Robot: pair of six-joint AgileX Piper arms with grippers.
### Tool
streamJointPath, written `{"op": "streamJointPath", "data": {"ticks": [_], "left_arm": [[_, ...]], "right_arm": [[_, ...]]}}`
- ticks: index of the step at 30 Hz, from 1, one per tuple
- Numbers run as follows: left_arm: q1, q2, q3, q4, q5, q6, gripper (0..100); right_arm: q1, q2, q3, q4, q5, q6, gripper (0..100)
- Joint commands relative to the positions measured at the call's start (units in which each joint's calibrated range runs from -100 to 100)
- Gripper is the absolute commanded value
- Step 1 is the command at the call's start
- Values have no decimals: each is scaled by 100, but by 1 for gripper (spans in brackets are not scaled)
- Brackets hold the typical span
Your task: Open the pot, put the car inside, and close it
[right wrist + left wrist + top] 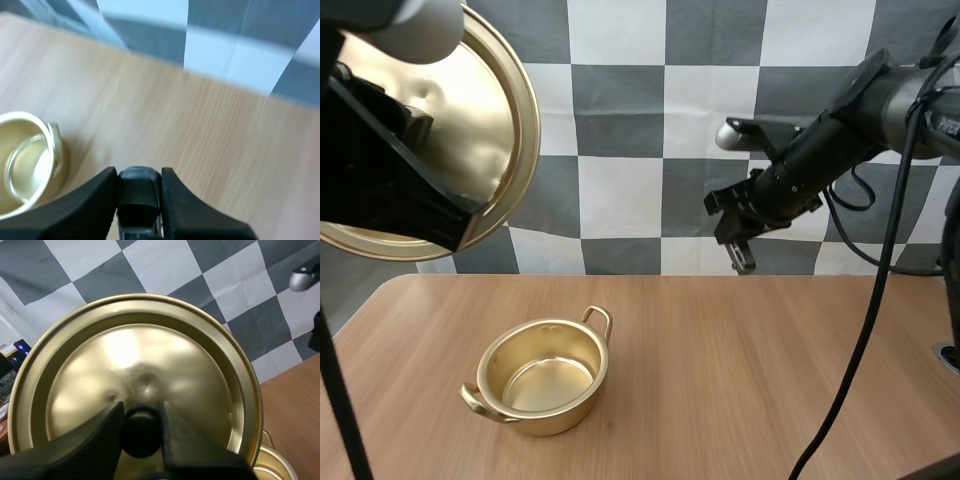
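Note:
The open gold pot (542,376) stands on the table at the front left, nothing inside; its rim (20,165) also shows at the left edge of my right wrist view. The gold lid (470,130) is held high at the upper left, tilted, by my left gripper (141,430), whose fingers pinch its black knob (140,432). My right gripper (742,255) hangs in the air well right of the pot and above the table, shut on a small dark toy car (139,192) that sits between its fingers (100,200).
The wooden table (740,380) stretches bare to the right of the pot. Its far edge runs just below my right gripper. A small round dark thing (948,356) sits at the right edge.

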Motion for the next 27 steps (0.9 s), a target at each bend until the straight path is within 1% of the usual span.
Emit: {"op": "streamJointPath", "data": {"ticks": [1,5,8,15,18,21,23,27], "left_arm": [[-4,-165,-2,61,0,-3,0],[-4,-541,-2,210,0,-77,0],[-4,-847,-2,373,0,-183,0],[-4,-1252,-2,596,0,-295,0],[-4,-1285,-2,656,0,-455,0],[-4,-1285,-2,656,0,-466,0],[-4,-1285,-2,690,0,-479,0],[-4,-1299,-2,1025,0,-496,0]], "right_arm": [[42,-260,-486,-176,0,0,0],[236,-290,-554,-289,0,-36,0],[469,-248,-541,-288,0,-36,0],[1250,-26,-541,-270,0,124,0],[1701,186,-541,-270,0,199,0],[2049,416,-541,-270,0,234,0],[2231,597,-541,-270,0,268,0],[2469,973,-541,-270,0,191,0]]}}
